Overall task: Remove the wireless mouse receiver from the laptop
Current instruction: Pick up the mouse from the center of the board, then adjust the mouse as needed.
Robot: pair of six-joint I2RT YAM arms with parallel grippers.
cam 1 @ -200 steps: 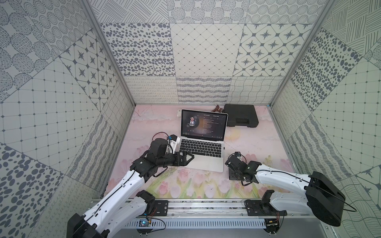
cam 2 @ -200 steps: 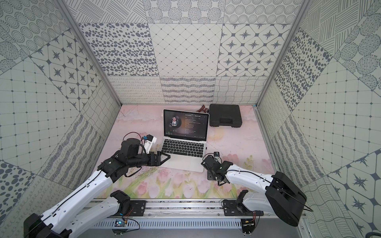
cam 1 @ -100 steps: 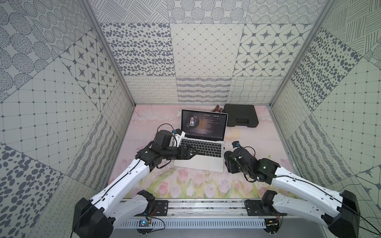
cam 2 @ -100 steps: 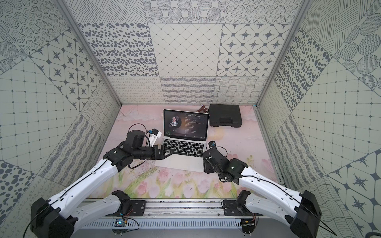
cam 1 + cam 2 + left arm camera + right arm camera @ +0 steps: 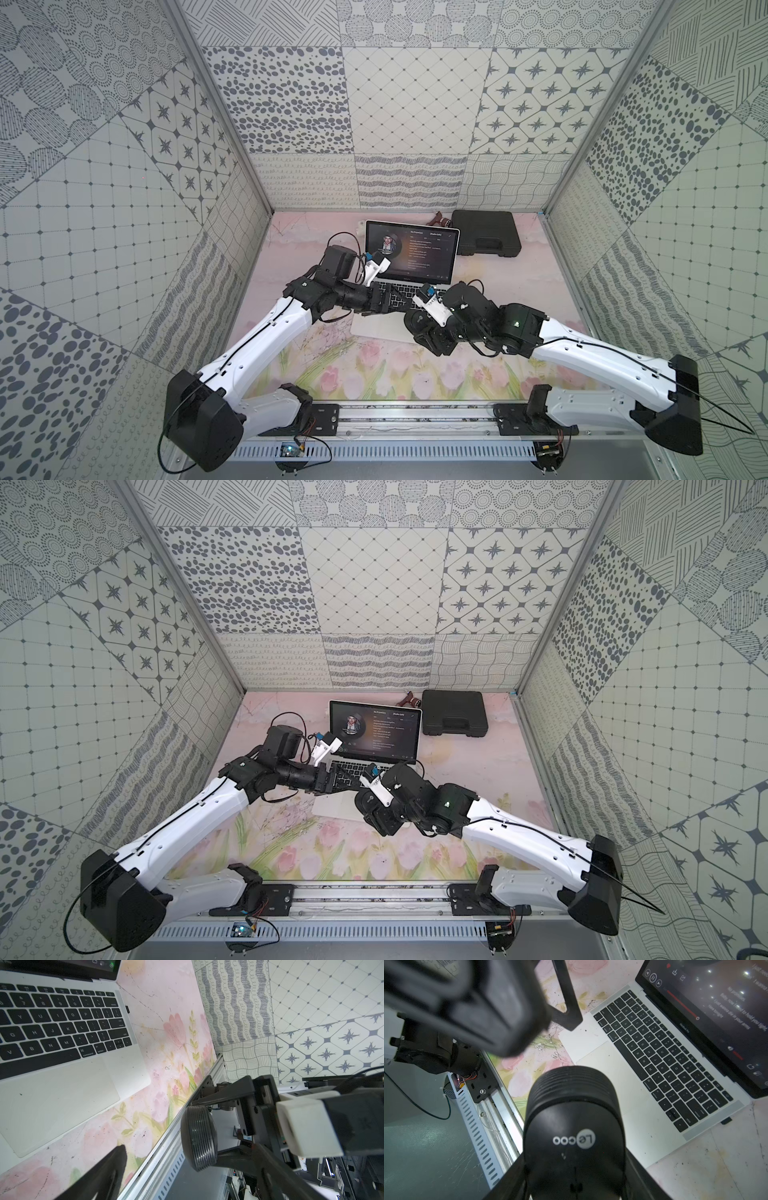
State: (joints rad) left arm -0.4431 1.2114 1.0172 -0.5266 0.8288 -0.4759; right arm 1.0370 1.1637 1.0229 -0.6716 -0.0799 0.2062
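Lecoo mouse (image 5: 571,1105) clamped in right gripper (image 5: 575,1157), left gripper (image 5: 388,302) spread wide above laptop (image 5: 62,1095); the side-plugged receiver (image 5: 127,1009) is best pinched squarely and drawn straight outward.

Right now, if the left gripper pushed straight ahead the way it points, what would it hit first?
Most likely the black mouse held in the right gripper, which sits just ahead of it. Depth is hard to judge here.

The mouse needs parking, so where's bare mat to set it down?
Free: the mat between the laptop and the right wall, in front of the black case; also the tulip strip before the rail. Crowded: over the laptop's keyboard, where the left arm and right arm meet.
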